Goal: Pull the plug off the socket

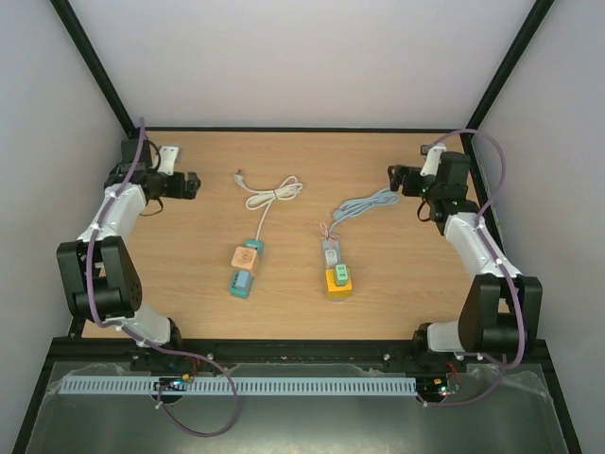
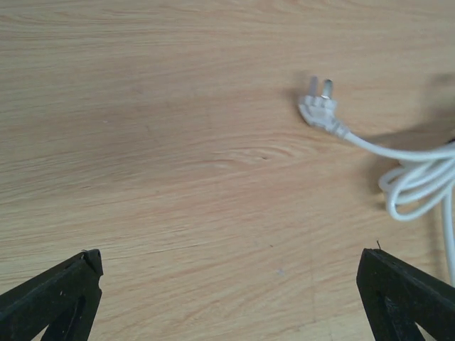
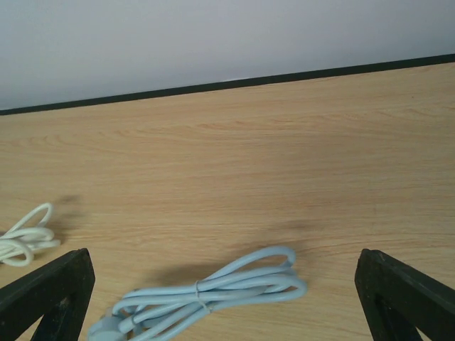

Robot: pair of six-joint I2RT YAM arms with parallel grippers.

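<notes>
Two plug-and-socket sets lie mid-table. On the left, a peach block (image 1: 244, 257) joins a teal block (image 1: 240, 284), with a white cable (image 1: 274, 197) ending in a loose white plug (image 1: 240, 176), also in the left wrist view (image 2: 318, 108). On the right, a green plug (image 1: 341, 274) sits in a yellow socket (image 1: 337, 287) next to a grey piece (image 1: 331, 252) with a light blue cable (image 1: 369, 203) (image 3: 213, 291). My left gripper (image 1: 194, 184) (image 2: 231, 288) is open and empty at the far left. My right gripper (image 1: 392, 178) (image 3: 224, 291) is open and empty at the far right.
The white cable coil shows at the right edge of the left wrist view (image 2: 419, 177) and the left edge of the right wrist view (image 3: 21, 238). A black frame rail (image 3: 227, 84) borders the table's far edge under a white wall.
</notes>
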